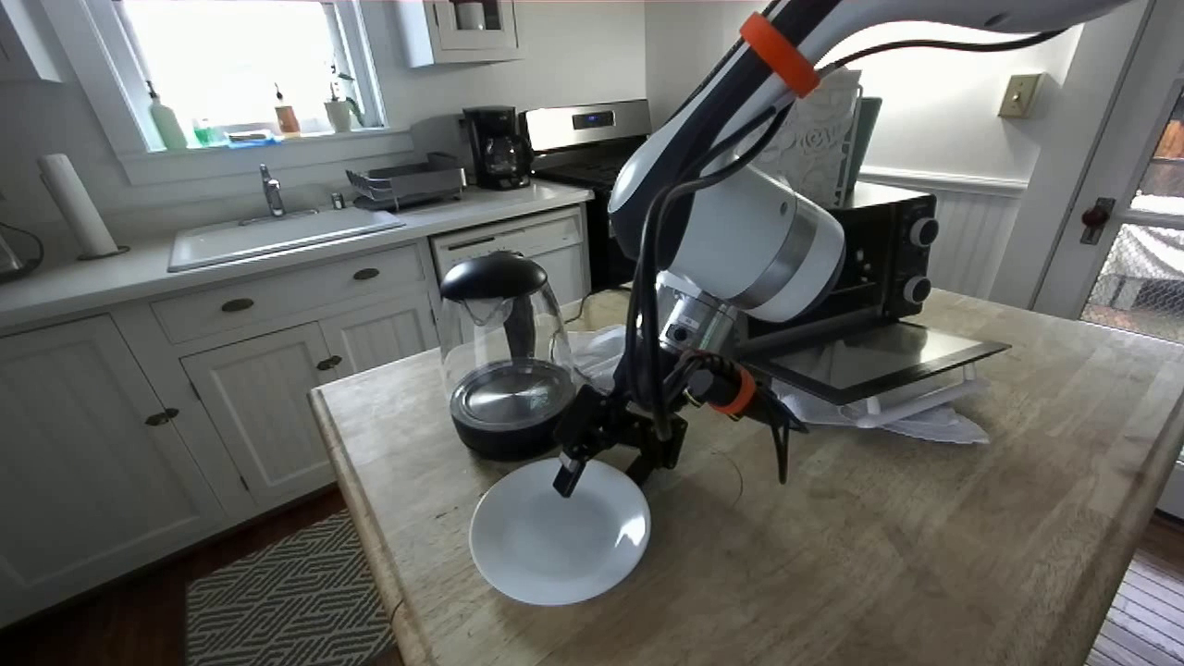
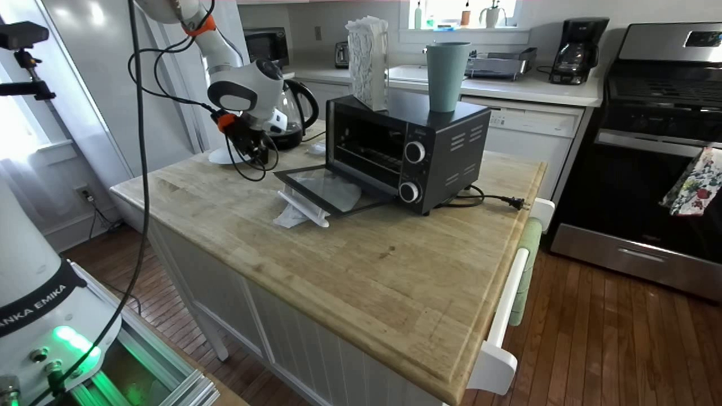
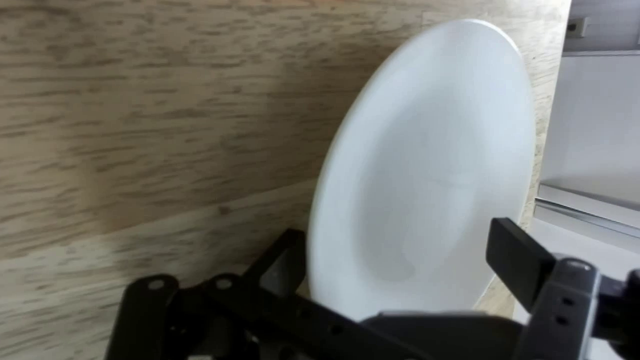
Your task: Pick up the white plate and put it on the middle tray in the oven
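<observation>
"What were you lined up on?"

"The white plate (image 1: 560, 546). It lay on the wooden table (image 1: 832, 536), just beside the glass kettle (image 1: 511, 388), not yet lifted."

"And the gripper (image 3: 395, 242)?"

"I had it spread at the rim: one finger outside, the other over the plate's face. I couldn't tell whether either touched."

"What did a good hold call for?"

"I judged the outer finger had to sit low, under the flare, or the plate might pivot. I wanted a gentle squeeze, then a level lift, clear of the kettle, before turning toward the oven (image 2: 420, 172)."
</observation>
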Motion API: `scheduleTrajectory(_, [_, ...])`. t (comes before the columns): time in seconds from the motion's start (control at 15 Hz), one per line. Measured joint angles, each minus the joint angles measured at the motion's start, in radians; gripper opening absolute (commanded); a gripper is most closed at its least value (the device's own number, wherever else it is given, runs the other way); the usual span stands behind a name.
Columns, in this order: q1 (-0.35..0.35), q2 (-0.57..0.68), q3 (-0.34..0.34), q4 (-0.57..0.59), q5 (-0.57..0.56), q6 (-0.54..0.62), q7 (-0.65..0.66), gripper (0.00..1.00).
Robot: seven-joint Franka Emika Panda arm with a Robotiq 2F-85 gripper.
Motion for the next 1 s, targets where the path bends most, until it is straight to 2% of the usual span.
scheduleTrajectory(0.07, [0.001, 0.006, 0.001, 0.005, 0.0, 0.0, 0.0, 0.85])
scheduleTrajectory(0.13, [0.001, 0.011, 0.001, 0.009, 0.0, 0.0, 0.0, 0.73])
scheduleTrajectory(0.53, [-0.001, 0.016, 0.001, 0.022, -0.001, 0.0, 0.001, 0.32])
scheduleTrajectory(0.6, [-0.001, 0.017, 0.001, 0.022, -0.001, 0.0, 0.001, 0.19])
scheduleTrajectory(0.73, [-0.002, 0.019, 0.001, 0.023, -0.001, 0.0, 0.0, 0.04])
scheduleTrajectory(0.8, [-0.002, 0.021, 0.0, 0.023, -0.001, 0.0, 0.0, 0.0])
scheduleTrajectory(1.0, [-0.007, 0.021, 0.004, 0.028, 0.0, -0.009, -0.004, 0.03])
